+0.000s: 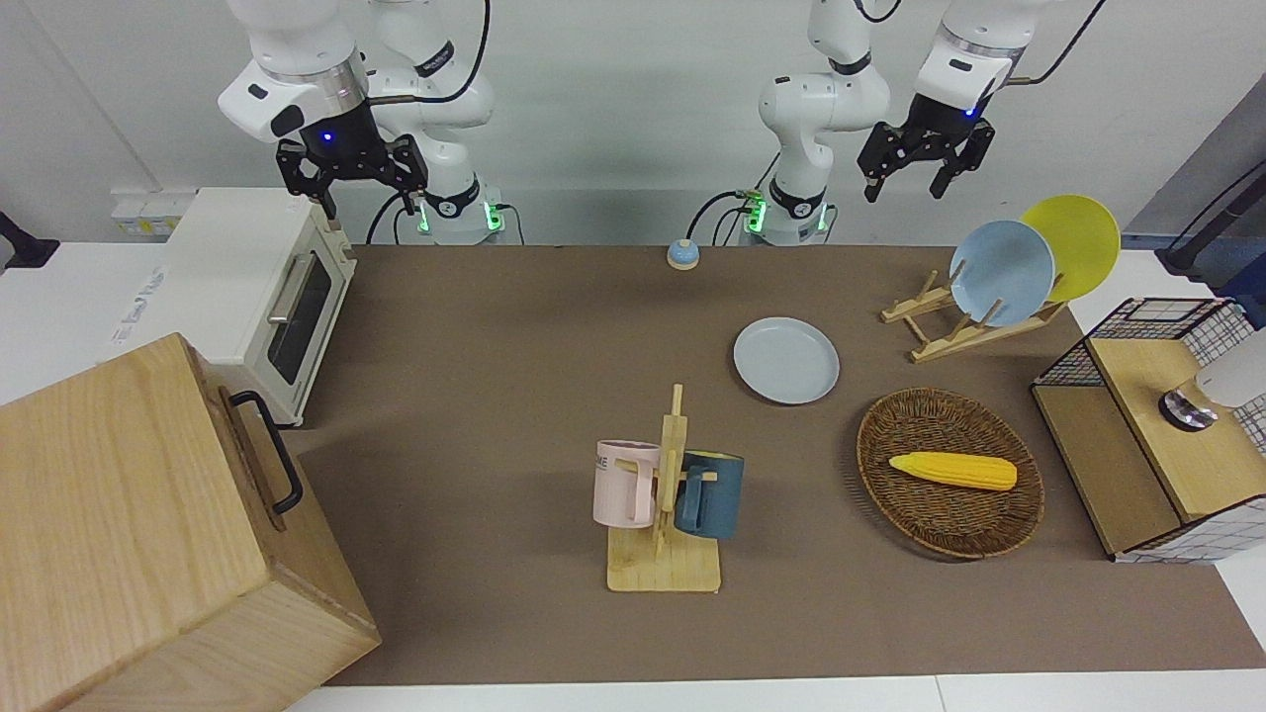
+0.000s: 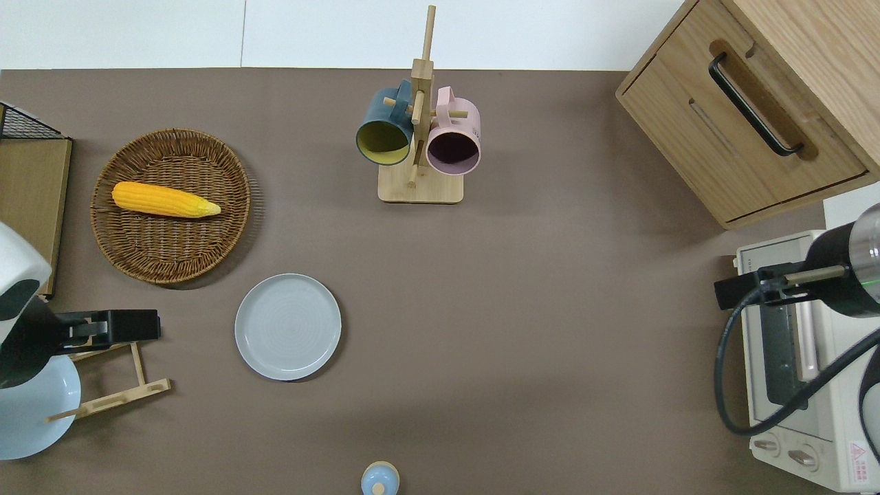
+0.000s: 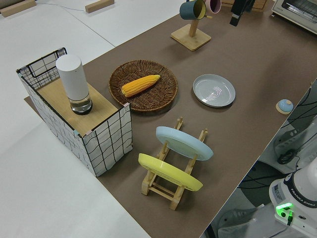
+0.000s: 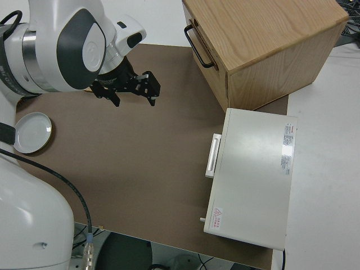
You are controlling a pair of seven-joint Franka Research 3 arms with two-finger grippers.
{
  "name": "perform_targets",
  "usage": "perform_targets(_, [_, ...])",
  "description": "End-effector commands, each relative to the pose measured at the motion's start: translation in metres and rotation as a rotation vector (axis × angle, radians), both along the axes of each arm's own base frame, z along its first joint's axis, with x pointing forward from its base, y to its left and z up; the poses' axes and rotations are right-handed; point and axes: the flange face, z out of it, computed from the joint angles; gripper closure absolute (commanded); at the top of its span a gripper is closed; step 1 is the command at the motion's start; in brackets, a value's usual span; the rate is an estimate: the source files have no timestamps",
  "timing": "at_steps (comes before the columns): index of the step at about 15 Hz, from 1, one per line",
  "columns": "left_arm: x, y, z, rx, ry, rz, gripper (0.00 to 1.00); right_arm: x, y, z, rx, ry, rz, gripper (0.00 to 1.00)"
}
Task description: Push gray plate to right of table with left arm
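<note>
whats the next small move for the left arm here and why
Probably bring the left gripper down beside the gray plate, on the edge toward the left arm's end of the table. It hangs open over the dish rack, not touching the plate, which lies flat with bare table toward the right arm's end.

Both arms are raised well clear of the table. The left arm bends at the elbow, its wrist angled downward, and the left gripper hangs in the air with its two black fingers spread apart. The right arm is parked, its right gripper pointing down with the fingers likewise apart.
</note>
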Motion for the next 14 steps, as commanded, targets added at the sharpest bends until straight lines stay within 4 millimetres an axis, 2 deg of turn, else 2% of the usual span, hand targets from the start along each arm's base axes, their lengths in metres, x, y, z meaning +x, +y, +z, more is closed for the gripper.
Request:
perform_targets(1, [0.0015,0.0134,0.0036,0.015,0.009,0.024,0.01,-0.0043,-0.0032,0.0039,-0.012,0.004,0.002,0.005])
perform_targets(14, [-0.0024,0.0169,0.0022,0.016,0.032,0.029,0.01,-0.0043,-0.0030,0.0039,-0.011,0.004,0.002,0.005])
